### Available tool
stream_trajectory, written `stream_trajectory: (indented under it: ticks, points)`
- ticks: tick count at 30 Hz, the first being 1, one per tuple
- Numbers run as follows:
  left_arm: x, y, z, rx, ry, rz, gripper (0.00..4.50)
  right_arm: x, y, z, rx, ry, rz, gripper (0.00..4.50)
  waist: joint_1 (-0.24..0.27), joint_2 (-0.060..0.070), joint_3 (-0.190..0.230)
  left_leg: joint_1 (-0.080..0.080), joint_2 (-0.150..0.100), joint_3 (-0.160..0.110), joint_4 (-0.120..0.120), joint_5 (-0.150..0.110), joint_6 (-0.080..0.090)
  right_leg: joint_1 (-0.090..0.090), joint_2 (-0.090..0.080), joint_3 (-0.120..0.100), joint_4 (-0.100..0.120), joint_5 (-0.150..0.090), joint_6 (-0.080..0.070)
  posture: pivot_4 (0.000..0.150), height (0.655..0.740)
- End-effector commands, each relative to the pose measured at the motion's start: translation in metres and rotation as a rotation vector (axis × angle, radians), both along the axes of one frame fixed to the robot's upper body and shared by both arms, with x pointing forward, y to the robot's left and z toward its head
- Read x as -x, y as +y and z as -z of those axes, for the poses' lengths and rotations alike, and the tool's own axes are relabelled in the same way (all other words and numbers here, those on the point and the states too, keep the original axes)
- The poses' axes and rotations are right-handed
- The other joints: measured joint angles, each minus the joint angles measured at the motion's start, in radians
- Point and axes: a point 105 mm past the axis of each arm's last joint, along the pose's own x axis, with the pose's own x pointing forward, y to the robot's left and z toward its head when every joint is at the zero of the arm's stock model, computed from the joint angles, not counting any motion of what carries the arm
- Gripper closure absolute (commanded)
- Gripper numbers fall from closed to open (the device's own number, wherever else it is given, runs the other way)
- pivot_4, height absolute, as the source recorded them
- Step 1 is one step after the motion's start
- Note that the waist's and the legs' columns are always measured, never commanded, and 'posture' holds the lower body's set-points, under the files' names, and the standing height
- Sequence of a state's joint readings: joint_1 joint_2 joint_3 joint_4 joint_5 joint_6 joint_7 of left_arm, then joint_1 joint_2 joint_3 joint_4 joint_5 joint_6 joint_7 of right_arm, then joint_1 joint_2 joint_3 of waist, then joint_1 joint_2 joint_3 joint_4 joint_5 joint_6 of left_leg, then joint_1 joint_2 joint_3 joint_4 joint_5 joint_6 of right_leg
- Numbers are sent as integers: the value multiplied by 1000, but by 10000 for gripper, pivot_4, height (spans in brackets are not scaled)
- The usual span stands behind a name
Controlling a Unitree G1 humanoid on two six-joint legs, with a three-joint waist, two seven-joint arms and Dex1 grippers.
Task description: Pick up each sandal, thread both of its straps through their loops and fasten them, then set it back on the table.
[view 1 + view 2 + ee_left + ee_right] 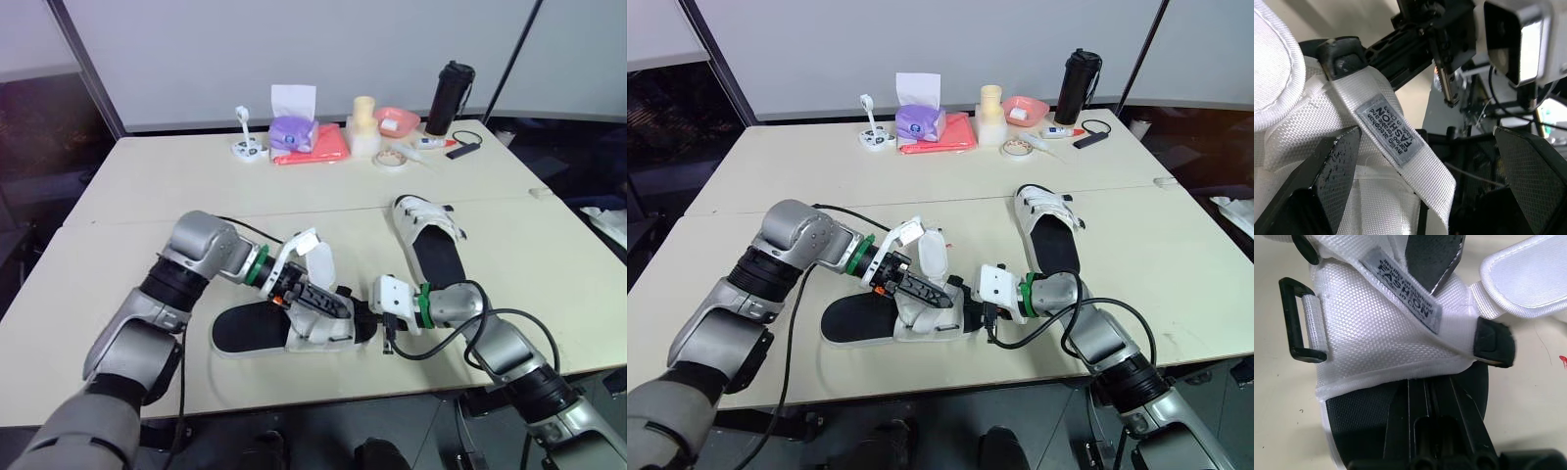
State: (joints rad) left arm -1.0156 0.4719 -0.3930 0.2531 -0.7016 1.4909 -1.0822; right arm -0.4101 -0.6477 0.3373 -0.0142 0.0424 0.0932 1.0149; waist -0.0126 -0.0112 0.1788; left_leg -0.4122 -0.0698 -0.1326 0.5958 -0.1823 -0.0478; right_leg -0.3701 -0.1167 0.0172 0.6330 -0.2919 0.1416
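Observation:
The near sandal (245, 333) lies on the table (147, 196) by its front edge, with a black footbed and white upper (1376, 338). One white strap (318, 262) stands up loose. A black loop (1293, 318) hangs at the upper's side. My left gripper (328, 304) is open over the upper, and the labelled strap (1396, 142) runs between its fingers (1327, 171). From the toe end, my right gripper (364, 318) reaches in over the footbed, shut at the upper's edge. The second sandal (431, 245) rests flat at right, farther back.
Along the back edge stand a purple tissue box (292, 132), red cloth (328, 147), pink bowl (397, 120), tape roll (391, 158) and black bottle (449, 98). A black cable (460, 338) loops from my right arm near the front edge.

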Motion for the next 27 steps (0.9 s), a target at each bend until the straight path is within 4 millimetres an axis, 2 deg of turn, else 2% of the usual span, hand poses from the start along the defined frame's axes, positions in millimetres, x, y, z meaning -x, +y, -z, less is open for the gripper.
stream_trajectory:
  ticks: [1, 7, 8, 10, 17, 20, 27]
  points:
    - [0, -3, -4, -4, -11, 21, 279, -4, -21, 29, 94, 72, 100, 45000, 0, 0, 0, 0, 0, 0, 0, 0, 0, 0, 0, 0, 0, 0, 0, 1500, 7400]
    - [1, -12, -8, 55, 14, 27, 279, -2, -22, 30, 93, 73, 105, 45000, 1, 0, 0, 0, 0, 0, 0, 0, 0, 0, 0, 0, 0, 0, 0, 1500, 7400]
    - [1, -13, -8, 62, 22, 19, 2681, -2, -22, 30, 93, 72, 106, 45000, 1, 0, 0, 0, 0, 0, 0, 0, 0, 0, 0, 0, 0, 0, 0, 1500, 7400]
    - [-1, -15, -6, 72, 36, 3, 8697, -2, -23, 30, 94, 72, 107, 45000, 0, 0, 0, 0, 0, 0, 0, 0, 0, 0, 0, 0, 0, 0, 0, 1500, 7400]
    - [1, -17, 0, 97, 71, -31, 44066, -2, -23, 30, 98, 71, 108, 45000, 1, 0, 0, 0, 0, 0, 0, 0, 0, 0, 0, 0, 0, 0, 0, 1500, 7400]
    - [3, -15, 3, 113, 78, -40, 44688, -3, -23, 30, 99, 71, 107, 45000, 0, 0, 0, 0, 0, 0, 0, 0, 0, 0, 0, 0, 0, 0, 0, 1500, 7400]
    - [-5, -5, -9, 281, -28, -113, 44688, -2, -23, 31, 98, 73, 105, 45000, 1, 0, 0, 0, 0, 0, 0, 0, 0, 0, 0, 0, 0, 0, 0, 1500, 7400]
